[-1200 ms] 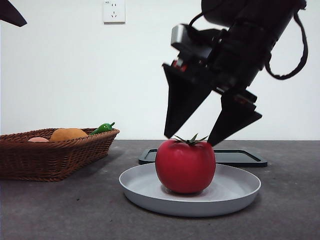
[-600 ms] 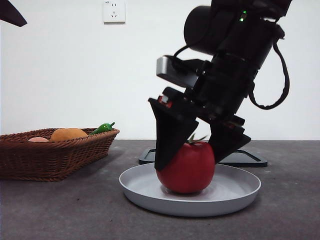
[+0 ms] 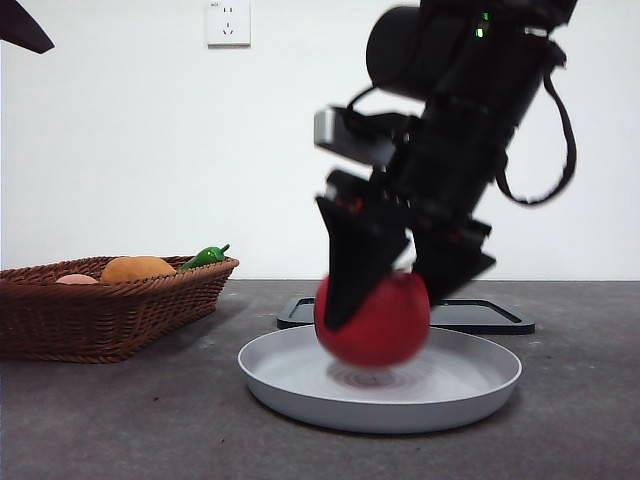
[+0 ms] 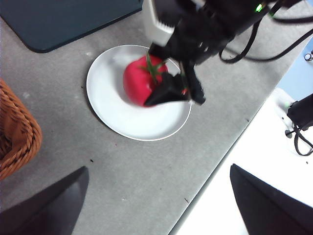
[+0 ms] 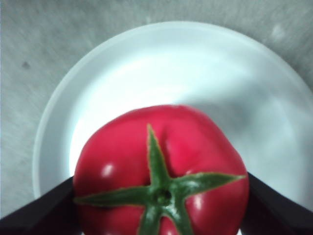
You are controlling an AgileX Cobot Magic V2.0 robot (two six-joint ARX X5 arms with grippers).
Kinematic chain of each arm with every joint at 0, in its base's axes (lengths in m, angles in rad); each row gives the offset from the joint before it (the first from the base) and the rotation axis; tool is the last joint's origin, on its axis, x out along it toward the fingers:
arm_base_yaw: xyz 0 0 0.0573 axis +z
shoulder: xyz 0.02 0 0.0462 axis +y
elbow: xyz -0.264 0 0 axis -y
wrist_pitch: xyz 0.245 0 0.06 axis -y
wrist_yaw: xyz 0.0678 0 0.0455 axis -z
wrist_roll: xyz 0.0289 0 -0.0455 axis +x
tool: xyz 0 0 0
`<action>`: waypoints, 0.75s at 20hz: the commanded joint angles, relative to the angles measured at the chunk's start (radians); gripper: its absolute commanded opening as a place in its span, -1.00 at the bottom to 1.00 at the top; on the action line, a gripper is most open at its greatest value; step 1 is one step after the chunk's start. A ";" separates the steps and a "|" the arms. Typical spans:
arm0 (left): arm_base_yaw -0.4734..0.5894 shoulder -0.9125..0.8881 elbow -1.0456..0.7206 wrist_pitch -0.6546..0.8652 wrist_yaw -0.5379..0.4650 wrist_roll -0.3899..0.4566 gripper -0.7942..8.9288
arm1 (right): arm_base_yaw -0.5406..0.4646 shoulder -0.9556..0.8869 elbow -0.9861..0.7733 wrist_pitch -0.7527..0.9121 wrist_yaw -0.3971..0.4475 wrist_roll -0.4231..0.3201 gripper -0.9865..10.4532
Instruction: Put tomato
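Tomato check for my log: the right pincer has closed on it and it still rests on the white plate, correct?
Not quite. The right pincer is shut on the tomato, but the front view shows the tomato lifted just clear of the white plate, not resting on it.

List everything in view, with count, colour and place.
tomato: 1, red, lifted just above the plate, gripped
plate: 1, pale grey, front centre
tray: 1, dark, flat, behind the plate
basket: 1, brown wicker, beside the plate
orange fruit: 1, in the basket
pink fruit: 1, pale, in the basket
green pepper: 1, at the basket rim
wall socket: 1, white, on the wall
right pincer: black, shut on the tomato
left pincer: black, open, waiting apart
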 commanded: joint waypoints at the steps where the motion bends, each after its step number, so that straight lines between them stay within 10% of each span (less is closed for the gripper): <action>1: -0.004 0.006 0.018 0.011 0.008 0.008 0.12 | 0.004 -0.038 0.086 -0.002 0.011 0.000 -0.51; 15: -0.004 0.006 0.018 0.011 0.008 0.008 0.12 | -0.240 0.197 0.476 0.014 0.082 -0.048 -0.51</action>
